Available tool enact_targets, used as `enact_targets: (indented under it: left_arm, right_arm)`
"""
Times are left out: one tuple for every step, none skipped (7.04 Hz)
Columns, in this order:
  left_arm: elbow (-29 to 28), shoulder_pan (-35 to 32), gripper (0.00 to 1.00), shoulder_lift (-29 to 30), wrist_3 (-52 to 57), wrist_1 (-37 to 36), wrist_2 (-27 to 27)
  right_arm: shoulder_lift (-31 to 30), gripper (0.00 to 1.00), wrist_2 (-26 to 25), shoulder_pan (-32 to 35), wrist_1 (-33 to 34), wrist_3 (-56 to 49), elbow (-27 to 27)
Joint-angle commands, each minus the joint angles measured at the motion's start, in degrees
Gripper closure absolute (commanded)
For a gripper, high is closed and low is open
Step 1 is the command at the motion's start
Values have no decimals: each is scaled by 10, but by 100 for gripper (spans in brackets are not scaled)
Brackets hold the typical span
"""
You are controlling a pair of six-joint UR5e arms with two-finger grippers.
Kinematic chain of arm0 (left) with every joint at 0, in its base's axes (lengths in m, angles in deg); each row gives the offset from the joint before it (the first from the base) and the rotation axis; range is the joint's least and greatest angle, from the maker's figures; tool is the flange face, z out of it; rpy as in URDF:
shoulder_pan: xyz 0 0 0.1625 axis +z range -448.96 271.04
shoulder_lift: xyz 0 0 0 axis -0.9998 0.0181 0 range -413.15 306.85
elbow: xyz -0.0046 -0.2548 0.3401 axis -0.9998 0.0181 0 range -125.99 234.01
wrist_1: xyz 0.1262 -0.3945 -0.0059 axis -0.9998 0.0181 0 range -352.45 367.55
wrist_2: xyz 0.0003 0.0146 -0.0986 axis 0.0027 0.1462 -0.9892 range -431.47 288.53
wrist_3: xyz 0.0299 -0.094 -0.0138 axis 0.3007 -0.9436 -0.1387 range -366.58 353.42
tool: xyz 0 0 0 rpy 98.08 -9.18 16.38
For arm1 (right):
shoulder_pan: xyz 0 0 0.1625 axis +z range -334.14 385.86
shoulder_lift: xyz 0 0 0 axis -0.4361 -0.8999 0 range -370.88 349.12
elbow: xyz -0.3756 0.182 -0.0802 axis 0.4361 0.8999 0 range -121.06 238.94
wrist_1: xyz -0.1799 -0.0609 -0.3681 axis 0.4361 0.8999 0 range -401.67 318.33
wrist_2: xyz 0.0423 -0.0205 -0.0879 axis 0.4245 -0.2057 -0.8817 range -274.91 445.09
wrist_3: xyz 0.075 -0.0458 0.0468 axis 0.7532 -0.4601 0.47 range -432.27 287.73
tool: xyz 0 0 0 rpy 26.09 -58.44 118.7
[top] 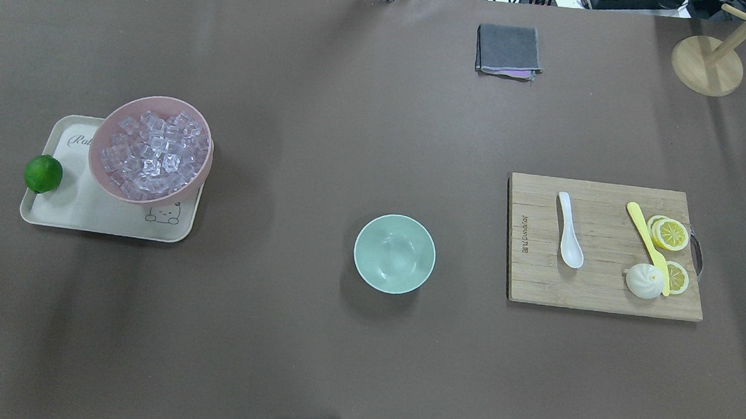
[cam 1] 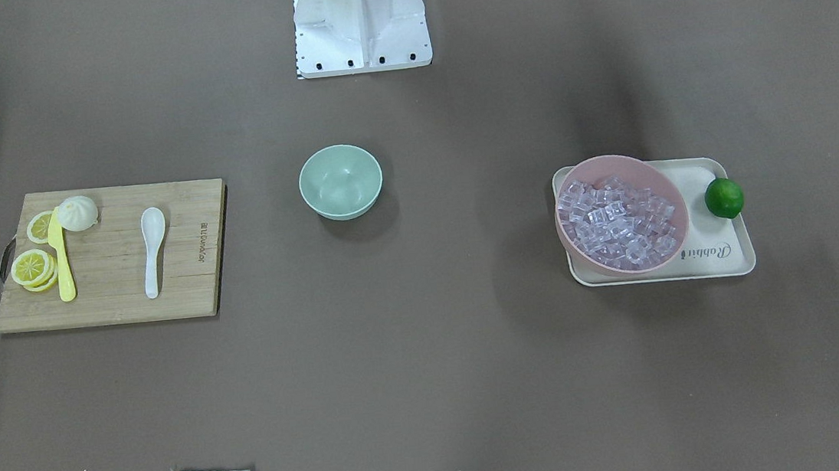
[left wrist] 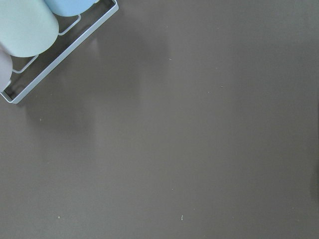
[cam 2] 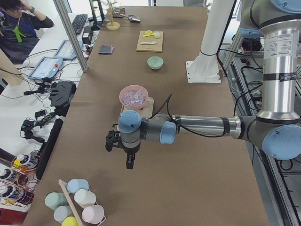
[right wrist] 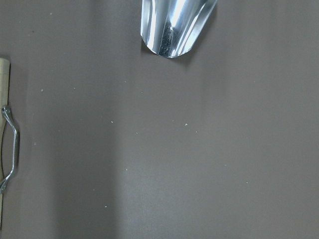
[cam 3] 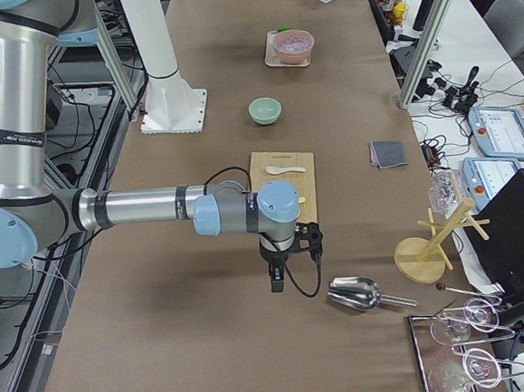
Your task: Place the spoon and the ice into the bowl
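Observation:
The white spoon (top: pixel 570 230) lies on a wooden cutting board (top: pixel 599 290), scoop toward the robot; it also shows in the front view (cam 1: pixel 152 250). The mint-green bowl (top: pixel 394 253) stands empty mid-table (cam 1: pixel 340 181). The ice (top: pixel 151 151) fills a pink bowl (top: pixel 104 178) on a cream tray (top: pixel 80 213). My left gripper (cam 2: pixel 129 162) hovers over bare table well short of the tray, seen only in the left side view. My right gripper (cam 3: pixel 276 281) hovers between the board and a metal scoop (cam 3: pixel 353 293), seen only in the right side view. I cannot tell whether either is open.
On the board lie a yellow knife (top: pixel 647 246), lemon slices (top: pixel 669 233) and a white bun (top: pixel 644 281). A lime (top: pixel 43 173) sits on the tray. A grey cloth (top: pixel 508 49), a wooden stand (top: pixel 706 64) and a cup rack (cam 2: pixel 75 205) stand at the edges.

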Motion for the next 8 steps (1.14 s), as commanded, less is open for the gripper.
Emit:
enact_targets:
  left_arm:
    - [12,1,1,-6,1,1,0]
    - [52,1,1,-29,0,0,0]
    - [63,1,1,-35,1,0,1]
    - [64,1,1,-34,1,1,5]
    - [73,1,1,-33,0,1,5]
    - [84,0,1,-31,0,1,3]
    - [93,0,1,-26,0,2,4]
    - [94,0,1,-18,-3,9,2]
  right_arm:
    - [0,0,0,0,-1,0,0]
    - [0,0,0,0,-3,0,0]
    - [0,0,-1,0,-7,-4,0]
    - [1,0,-3,0,-8,-5,-1]
    - [4,0,-4,0,-22,-5,-4]
    - [-1,0,-4,0,-113,-4,0]
    - [-17,0,-6,0,-233,-2,5]
    - [-19,0,-7,0,-300,5,10]
